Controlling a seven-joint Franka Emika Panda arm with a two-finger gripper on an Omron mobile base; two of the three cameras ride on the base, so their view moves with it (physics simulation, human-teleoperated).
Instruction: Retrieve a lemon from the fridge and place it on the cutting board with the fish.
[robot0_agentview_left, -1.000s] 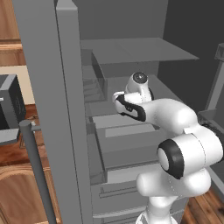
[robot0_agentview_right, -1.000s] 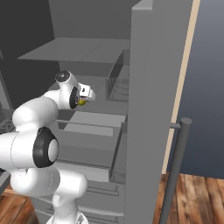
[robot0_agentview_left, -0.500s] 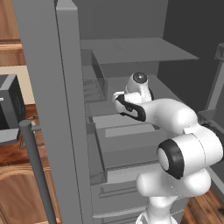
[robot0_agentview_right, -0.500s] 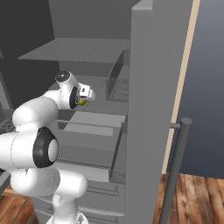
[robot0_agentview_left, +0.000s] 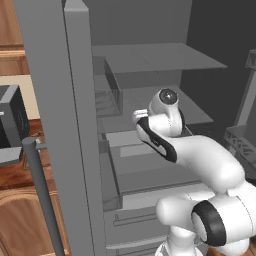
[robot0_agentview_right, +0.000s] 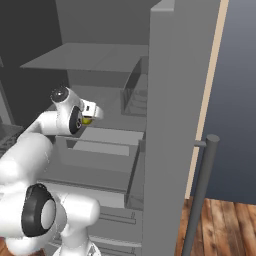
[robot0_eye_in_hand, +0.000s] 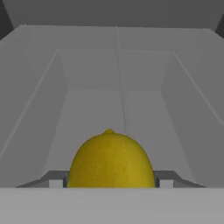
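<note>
While your arm is reaching into the open fridge (robot0_agentview_left: 65, 125), the gripper (robot0_eye_in_hand: 112, 183) is sitting inside the grey compartment, above the drawers.

Hand view: the lemon (robot0_eye_in_hand: 110, 159) is sitting right between the fingers (robot0_eye_in_hand: 56, 180), one grey tip showing at each side of it. Both tips are pressing against the fruit; the fingers are closed around it, spread only as wide as the lemon itself. Its pointed end is facing away from the hand.

Beyond the lemon, pale grey walls of a fridge bin (robot0_eye_in_hand: 118, 87) are running ahead of the fingers, sloping in at both sides.

Right base view: a speck of yellow, the lemon (robot0_agentview_right: 87, 120), is peeking out under the white hand, just past the wrist. A fridge shelf (robot0_agentview_right: 90, 56) is hanging above the hand, and the open door (robot0_agentview_right: 170, 125) is standing off to the side, its bar handle (robot0_agentview_right: 200, 195) nearer the camera.

Left base view: the wrist is blocking the fingers, so you cannot tell their state from there.
</note>
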